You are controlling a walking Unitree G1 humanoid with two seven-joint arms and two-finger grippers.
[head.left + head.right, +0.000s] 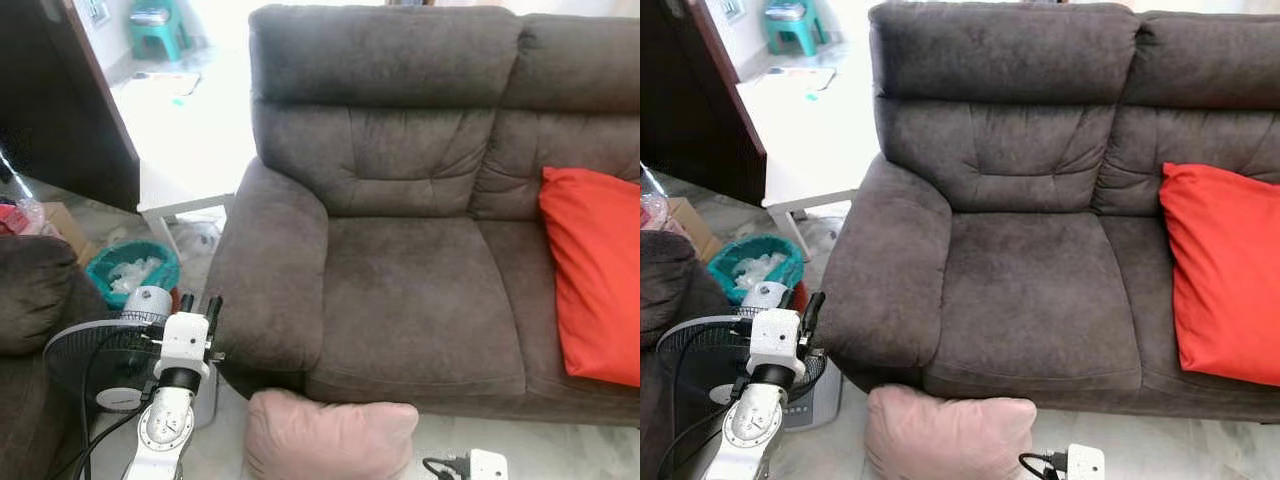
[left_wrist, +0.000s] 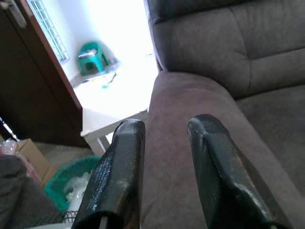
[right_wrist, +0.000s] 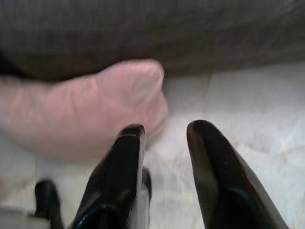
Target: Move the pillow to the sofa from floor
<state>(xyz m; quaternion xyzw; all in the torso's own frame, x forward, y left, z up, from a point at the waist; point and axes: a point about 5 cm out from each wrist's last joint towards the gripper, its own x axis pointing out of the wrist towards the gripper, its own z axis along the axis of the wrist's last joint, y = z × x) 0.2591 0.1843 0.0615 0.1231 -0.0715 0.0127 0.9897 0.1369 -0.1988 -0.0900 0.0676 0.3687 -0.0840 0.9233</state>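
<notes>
- The right gripper (image 3: 164, 157) hangs low over the floor (image 3: 248, 109), fingers parted and holding nothing.
- Just ahead of it, toward its left finger, lies the pink pillow (image 3: 90, 109), on the floor against the sofa's front; by the look of it, the pickup has not begun.
- The left gripper (image 2: 164, 157), also parted and empty, is raised beside the sofa's armrest (image 2: 190, 100).
- Beyond both grippers, the sofa (image 1: 420, 280) seat is free beside a red cushion (image 1: 595, 270); grasping, lifting and placing all remain.

Pink pillow (image 1: 330, 436) lies on the pale floor (image 1: 560, 455) against the sofa (image 1: 400, 270) front.
</notes>
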